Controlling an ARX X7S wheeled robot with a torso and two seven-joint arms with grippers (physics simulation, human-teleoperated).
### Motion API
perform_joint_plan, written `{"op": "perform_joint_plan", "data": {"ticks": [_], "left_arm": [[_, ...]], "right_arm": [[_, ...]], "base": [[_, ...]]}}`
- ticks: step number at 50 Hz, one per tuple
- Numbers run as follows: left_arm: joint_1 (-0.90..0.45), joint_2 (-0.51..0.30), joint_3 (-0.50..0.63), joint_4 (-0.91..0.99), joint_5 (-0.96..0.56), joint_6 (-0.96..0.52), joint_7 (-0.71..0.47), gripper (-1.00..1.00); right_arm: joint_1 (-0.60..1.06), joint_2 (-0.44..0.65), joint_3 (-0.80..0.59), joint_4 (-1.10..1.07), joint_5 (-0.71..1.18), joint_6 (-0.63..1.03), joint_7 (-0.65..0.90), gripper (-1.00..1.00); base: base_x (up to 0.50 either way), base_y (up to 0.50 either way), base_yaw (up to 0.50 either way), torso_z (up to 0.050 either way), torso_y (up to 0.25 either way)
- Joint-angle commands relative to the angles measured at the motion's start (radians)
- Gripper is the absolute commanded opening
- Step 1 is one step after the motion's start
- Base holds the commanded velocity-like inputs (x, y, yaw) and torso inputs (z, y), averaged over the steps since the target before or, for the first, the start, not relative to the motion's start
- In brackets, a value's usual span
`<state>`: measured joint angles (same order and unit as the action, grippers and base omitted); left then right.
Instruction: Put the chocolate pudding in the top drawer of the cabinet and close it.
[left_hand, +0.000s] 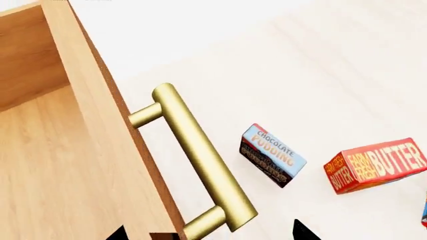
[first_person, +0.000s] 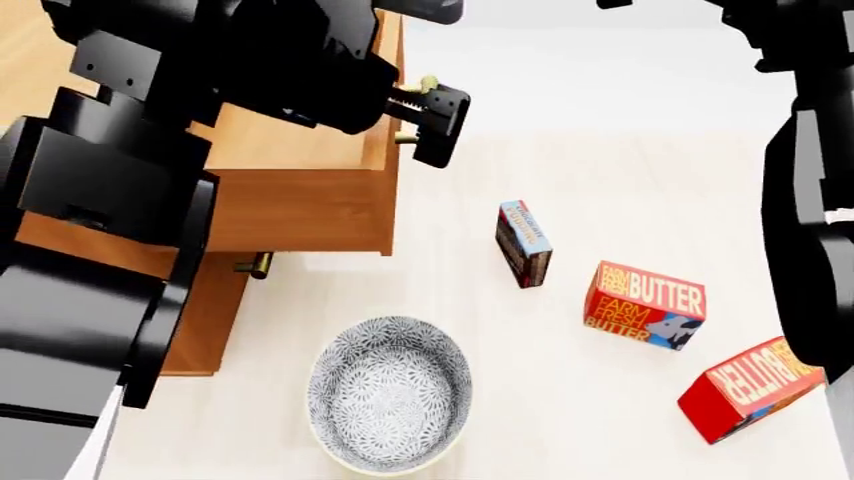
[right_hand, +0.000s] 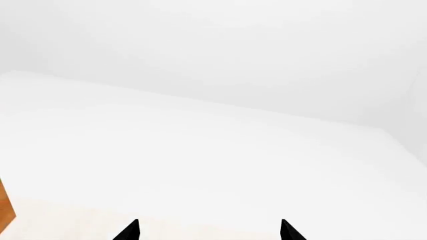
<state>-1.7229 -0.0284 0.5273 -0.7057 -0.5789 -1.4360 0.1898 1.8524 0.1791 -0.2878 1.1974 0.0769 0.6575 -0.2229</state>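
On the pale floor stands the cabinet (first_person: 307, 215), its top drawer (left_hand: 60, 150) pulled out. Beside it sits a patterned bowl (first_person: 390, 393), then two butter boxes (first_person: 645, 304) and the pudding box (first_person: 523, 243), lying well apart from the drawer. Left gripper (first_person: 424, 118) hangs by the brass handle (left_hand: 200, 155), fingers apart; right gripper (right_hand: 208, 231) also spread, holding nothing.

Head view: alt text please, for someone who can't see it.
The left hand sits at the handle of the pulled-out top drawer of the cabinet. On the pale floor beside it stand the chocolate pudding, two butter boxes and a patterned bowl.
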Motion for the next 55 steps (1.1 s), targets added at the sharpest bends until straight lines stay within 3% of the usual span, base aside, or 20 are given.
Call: {"op": "perform_joint_plan", "data": {"ticks": [1,12,32,43,55], "left_arm": [[-0.025,0.024,0.025,0.039,-0.247,0.001,-0.074,1.00],[-0.072,0.010,0.074,0.030,-0.323,0.029,-0.082,1.00],[-0.360,-0.099,0.208,-0.170,-0.216,0.152,0.123,1.00],[-0.363,-0.217,0.177,-0.095,-0.194,0.227,0.080,1.00],[-0.267,-0.352,0.086,0.084,-0.169,0.371,-0.076,1.00]], "right_arm": [[-0.017,0.008,0.001,-0.052,0.004,0.034,0.002,1.00],[-0.007,0.000,-0.002,-0.021,0.004,0.017,0.003,1.00],[-0.064,0.008,0.004,-0.156,0.021,0.099,0.007,1.00],[-0.131,0.033,0.005,-0.318,0.040,0.206,-0.009,1.00],[-0.195,0.101,-0.077,-0.562,0.067,0.446,-0.132,1.00]], "base": [[0.00,0.00,0.00,0.000,0.000],[0.00,0.00,0.00,0.000,0.000],[0.00,0.00,0.00,0.000,0.001],[0.00,0.00,0.00,0.000,0.000],[0.00,0.00,0.00,0.000,0.000]]}}
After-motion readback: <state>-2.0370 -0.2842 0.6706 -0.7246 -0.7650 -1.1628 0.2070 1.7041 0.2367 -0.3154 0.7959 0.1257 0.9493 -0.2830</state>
